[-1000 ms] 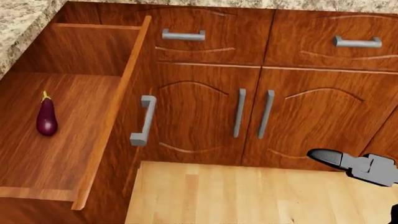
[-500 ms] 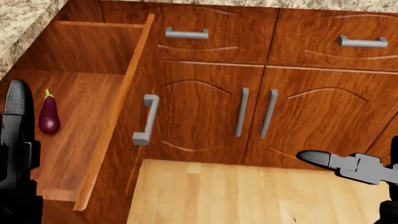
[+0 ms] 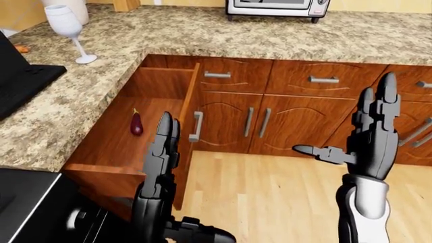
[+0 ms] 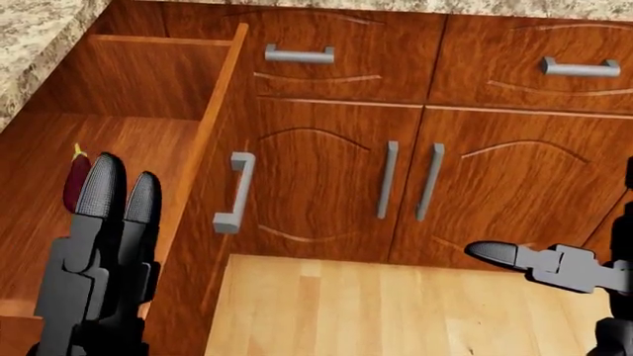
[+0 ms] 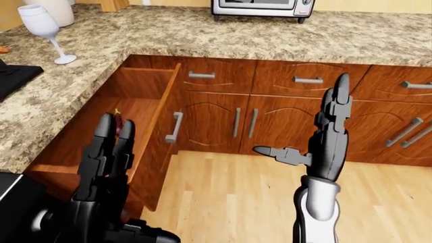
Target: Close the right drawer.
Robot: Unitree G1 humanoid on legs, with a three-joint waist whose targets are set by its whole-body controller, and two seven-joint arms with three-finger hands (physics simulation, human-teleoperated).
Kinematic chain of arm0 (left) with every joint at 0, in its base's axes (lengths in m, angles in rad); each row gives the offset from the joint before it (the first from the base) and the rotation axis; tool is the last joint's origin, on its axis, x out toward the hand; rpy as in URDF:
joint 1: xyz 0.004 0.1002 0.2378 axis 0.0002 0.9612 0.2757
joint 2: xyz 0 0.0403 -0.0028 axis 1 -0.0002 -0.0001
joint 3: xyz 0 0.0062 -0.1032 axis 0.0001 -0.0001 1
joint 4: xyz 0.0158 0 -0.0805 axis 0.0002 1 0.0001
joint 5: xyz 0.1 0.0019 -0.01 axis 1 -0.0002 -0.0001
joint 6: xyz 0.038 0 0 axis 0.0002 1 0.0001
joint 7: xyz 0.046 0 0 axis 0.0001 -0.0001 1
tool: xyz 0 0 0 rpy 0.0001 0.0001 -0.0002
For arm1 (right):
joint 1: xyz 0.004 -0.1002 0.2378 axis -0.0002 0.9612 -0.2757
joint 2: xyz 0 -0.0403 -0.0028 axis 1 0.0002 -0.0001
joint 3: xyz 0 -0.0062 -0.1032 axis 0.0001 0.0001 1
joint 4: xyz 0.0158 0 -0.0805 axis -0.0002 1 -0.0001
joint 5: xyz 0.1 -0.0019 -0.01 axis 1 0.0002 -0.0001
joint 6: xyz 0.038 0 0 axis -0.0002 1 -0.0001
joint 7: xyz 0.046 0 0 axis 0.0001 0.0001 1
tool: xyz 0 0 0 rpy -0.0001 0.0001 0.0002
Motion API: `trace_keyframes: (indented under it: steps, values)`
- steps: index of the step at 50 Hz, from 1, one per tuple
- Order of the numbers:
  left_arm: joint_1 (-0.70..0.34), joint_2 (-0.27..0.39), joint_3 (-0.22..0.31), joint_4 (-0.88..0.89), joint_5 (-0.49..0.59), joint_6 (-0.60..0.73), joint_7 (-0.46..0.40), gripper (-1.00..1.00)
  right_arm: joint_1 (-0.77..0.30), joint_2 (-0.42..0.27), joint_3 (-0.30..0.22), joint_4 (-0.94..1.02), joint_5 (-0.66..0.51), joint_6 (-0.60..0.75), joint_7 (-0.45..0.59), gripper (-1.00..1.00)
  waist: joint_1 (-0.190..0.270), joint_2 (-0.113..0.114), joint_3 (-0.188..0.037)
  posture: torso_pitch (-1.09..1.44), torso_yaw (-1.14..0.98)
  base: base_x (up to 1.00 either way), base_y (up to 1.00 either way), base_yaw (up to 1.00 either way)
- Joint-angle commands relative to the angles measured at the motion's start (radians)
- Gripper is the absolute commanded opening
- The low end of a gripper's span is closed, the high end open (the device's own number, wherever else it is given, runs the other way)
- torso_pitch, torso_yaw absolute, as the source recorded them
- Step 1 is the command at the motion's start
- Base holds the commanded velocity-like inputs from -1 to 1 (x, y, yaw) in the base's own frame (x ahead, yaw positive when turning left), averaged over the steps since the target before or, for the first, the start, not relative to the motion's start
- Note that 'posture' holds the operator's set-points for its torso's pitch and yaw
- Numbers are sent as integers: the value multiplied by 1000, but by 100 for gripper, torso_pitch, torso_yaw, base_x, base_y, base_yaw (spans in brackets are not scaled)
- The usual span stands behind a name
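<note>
— Since half a second ago, what has shifted?
— Further into the head view has come the left hand (image 4: 104,259), now covering part of the eggplant (image 3: 136,123); nothing else moved.
— Where is the drawer (image 3: 128,136)?
— Pulled fully out under the granite counter (image 3: 223,35), at the left-eye view's left, its grey handle (image 3: 196,126) just right of that hand.
— And the fingers?
— Both hands straight, spread, grasping nothing; the right hand (image 3: 371,136) stands upright, well apart from the drawer.
</note>
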Motion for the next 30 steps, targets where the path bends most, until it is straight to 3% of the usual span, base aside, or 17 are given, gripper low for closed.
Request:
trace_keyframes:
  steps: [1,10,25,30]
  values:
    - [0,8,-24,-20,4,-40,11,100,-16,-7,-2,-32,-1,-32,-2,100,0,-2,-12,0,0,0,0,0]
    - [-13,32,-62,36,-7,-36,20,100,-23,-11,-1,-17,1,-36,0,100,1,-2,-12,0,0,0,0,0]
    - [-44,39,-117,202,9,39,-66,100,-26,-9,16,18,-6,-53,5,100,-1,-1,-14,0,0,0,0,0]
    - [-67,25,-105,256,-52,78,-97,100,-25,-8,16,25,-6,-58,5,100,-2,-1,-16,0,0,0,0,0]
